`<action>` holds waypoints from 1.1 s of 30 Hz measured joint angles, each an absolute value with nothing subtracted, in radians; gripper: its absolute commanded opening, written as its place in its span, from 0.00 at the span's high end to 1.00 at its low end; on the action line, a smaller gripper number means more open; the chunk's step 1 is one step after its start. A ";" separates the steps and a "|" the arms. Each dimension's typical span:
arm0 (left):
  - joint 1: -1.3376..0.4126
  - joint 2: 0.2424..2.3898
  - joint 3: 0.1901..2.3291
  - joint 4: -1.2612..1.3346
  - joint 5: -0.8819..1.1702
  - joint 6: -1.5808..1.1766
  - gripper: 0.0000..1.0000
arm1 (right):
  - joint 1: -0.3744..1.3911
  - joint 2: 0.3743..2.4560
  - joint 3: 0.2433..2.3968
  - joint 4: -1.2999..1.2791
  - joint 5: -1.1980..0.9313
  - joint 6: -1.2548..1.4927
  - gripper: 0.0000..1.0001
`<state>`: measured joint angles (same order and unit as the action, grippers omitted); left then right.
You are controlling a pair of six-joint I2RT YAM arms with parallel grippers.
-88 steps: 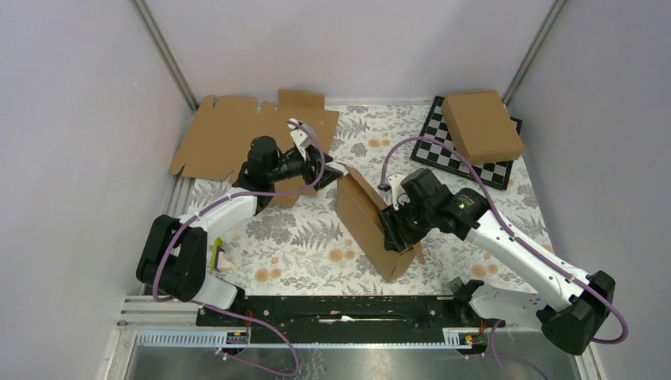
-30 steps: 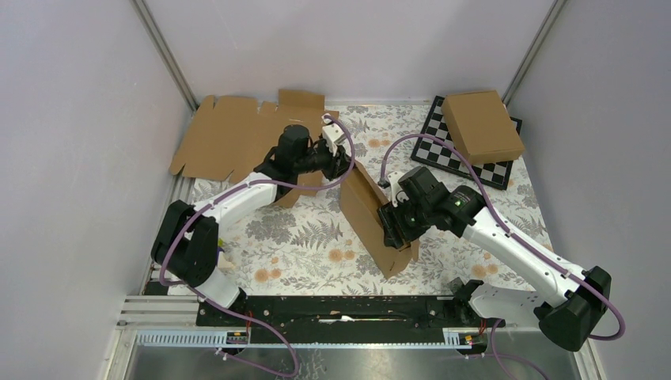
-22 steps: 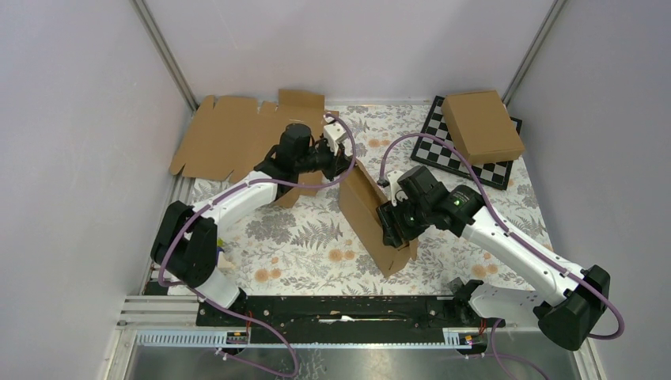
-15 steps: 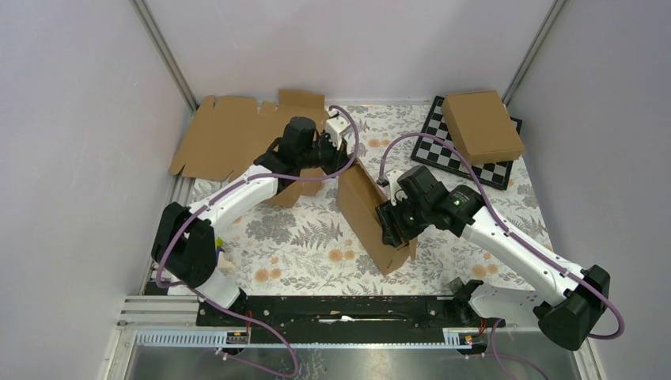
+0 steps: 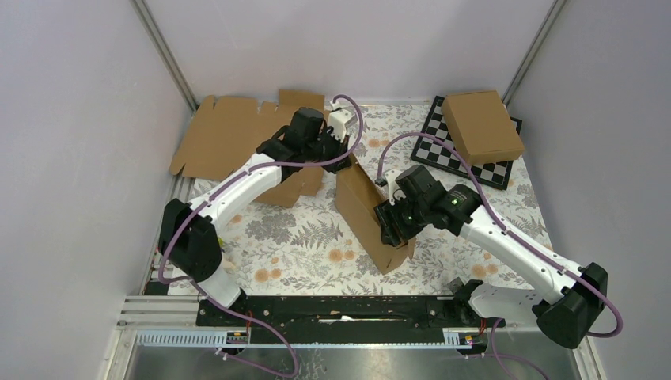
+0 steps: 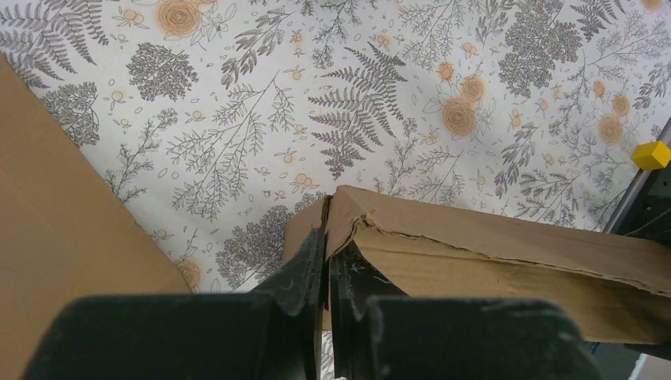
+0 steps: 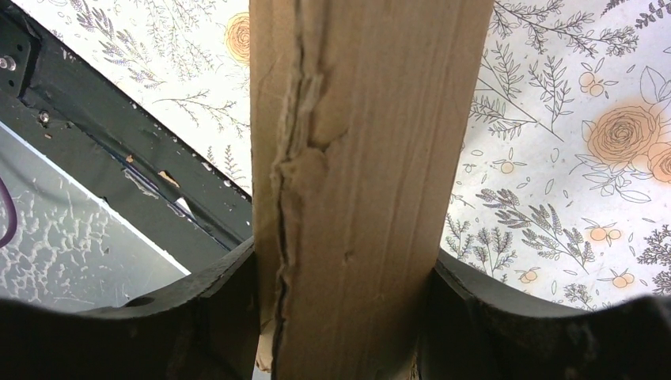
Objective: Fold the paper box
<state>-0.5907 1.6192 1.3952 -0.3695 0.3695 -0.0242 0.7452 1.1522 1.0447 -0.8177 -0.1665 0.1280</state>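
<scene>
From where I stand, the paper box (image 5: 362,212) is up on one long edge in the middle of the tabletop (image 5: 301,237), leaning a little. It is a shallow slab of plain brown corrugated cardboard, matte and slightly scuffed, set against a cloth printed with grey ferns and pale orange roses. The right hand (image 5: 393,227) is clamped on its nearer, lower end. In the wrist view the narrow side wall of the box runs straight up between the two black fingers (image 7: 214,301), which press on it from either side. The cardboard there is creased, its raw edge frayed and split so the layers show. The left hand (image 5: 340,161) is at the far upper corner of the box. Its fingers (image 6: 305,273) are drawn almost together, with only a dark slit between them, and their tips touch that corner, where the cardboard is crumpled and a ragged fold line runs along the panel. I cannot tell whether any cardboard is caught in the slit. A small yellow block (image 6: 651,155) lies at the cloth's edge in that view. At the back left a wide flat cardboard sheet (image 5: 214,134) with notched edges lies spread out, partly under the left arm. At the back right a black-and-white chessboard (image 5: 451,162) carries another closed brown cardboard box (image 5: 483,125), smooth and rectangular, well apart from the one being held.
</scene>
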 measured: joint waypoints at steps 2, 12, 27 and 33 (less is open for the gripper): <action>-0.591 1.629 1.410 -0.386 0.367 -0.036 1.00 | 0.745 1.152 1.045 -0.818 -0.166 0.128 0.50; -0.591 1.656 1.445 -0.427 0.356 -0.070 1.00 | 0.745 1.157 1.045 -0.822 -0.159 0.130 0.37; -0.621 1.447 1.133 -0.166 0.199 -0.114 1.00 | 0.746 1.050 1.067 -0.841 -0.003 0.223 0.00; -0.640 1.440 1.122 -0.152 0.131 -0.117 1.00 | 0.746 0.926 1.066 -0.861 0.075 0.322 0.09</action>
<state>-0.6399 1.4403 1.1221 -0.1524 0.1314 -0.1165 0.7456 0.9264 1.0660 -0.8612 0.0746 0.3222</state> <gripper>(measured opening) 0.032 0.971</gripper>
